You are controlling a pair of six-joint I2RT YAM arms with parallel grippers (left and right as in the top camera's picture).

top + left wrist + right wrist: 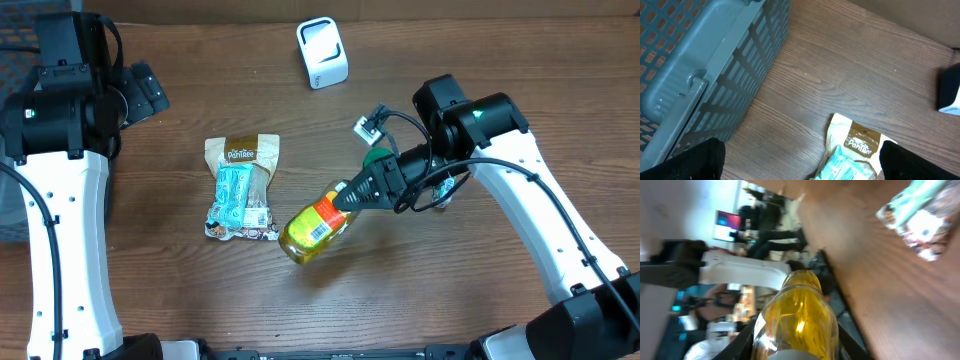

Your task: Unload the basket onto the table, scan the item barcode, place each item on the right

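- Overhead view: the right gripper (362,190) is closed on the neck end of a yellow bottle (315,228).
- The bottle is held up near the middle of the table (450,300), tipped almost onto its side, with its base pointing away from the arm towards the snack bag (242,186).
- Its orange label faces up, and a small white barcode patch (322,232) shows on it.
- The bottle's base hangs clear of the wood.
- A white scanner (321,52) stands at the far edge of the table, well apart from the bottle.
- The right wrist view is blurred; it shows the yellow bottle (796,317) filling the space between the dark fingers (742,342).
- The left gripper (146,92) hangs at the far left, away from the bottle.
- In the left wrist view its fingers (695,160) stand spread wide with nothing between them.
- Below that gripper lie the top of the snack bag (860,142) and a grey slatted basket (715,65).
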